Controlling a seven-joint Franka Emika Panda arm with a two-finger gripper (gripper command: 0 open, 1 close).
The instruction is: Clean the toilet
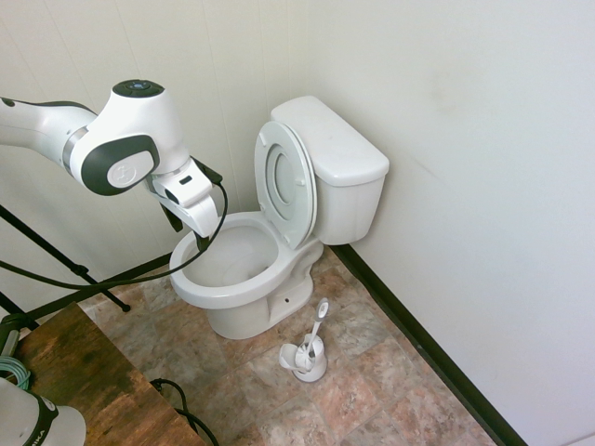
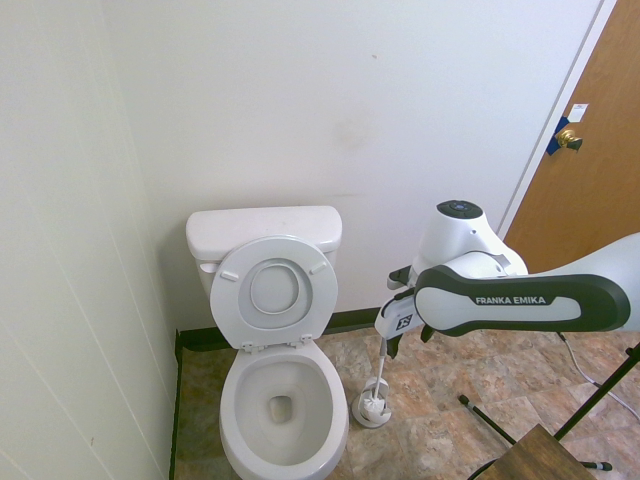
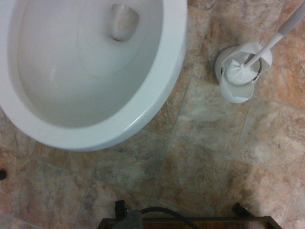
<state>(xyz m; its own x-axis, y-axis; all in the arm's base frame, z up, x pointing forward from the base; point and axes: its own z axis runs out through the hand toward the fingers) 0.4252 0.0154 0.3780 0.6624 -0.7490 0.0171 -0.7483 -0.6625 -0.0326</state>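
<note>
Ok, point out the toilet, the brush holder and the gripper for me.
toilet (image 1: 244,299): first exterior view, front of the bowl rim.
brush holder (image 3: 237,90): wrist view, holder's white front wall.
gripper (image 1: 191,232): first exterior view, between fingertips.

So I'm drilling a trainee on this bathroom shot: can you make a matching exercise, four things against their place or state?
Things:
1. toilet lid
2. brush
3. gripper
4. door

Place or state:
A. empty, above the bowl's front rim
B. raised against the tank
C. brown, shut, behind the arm
D. in its holder on the floor

Pairs: 1-B, 2-D, 3-A, 4-C
</note>
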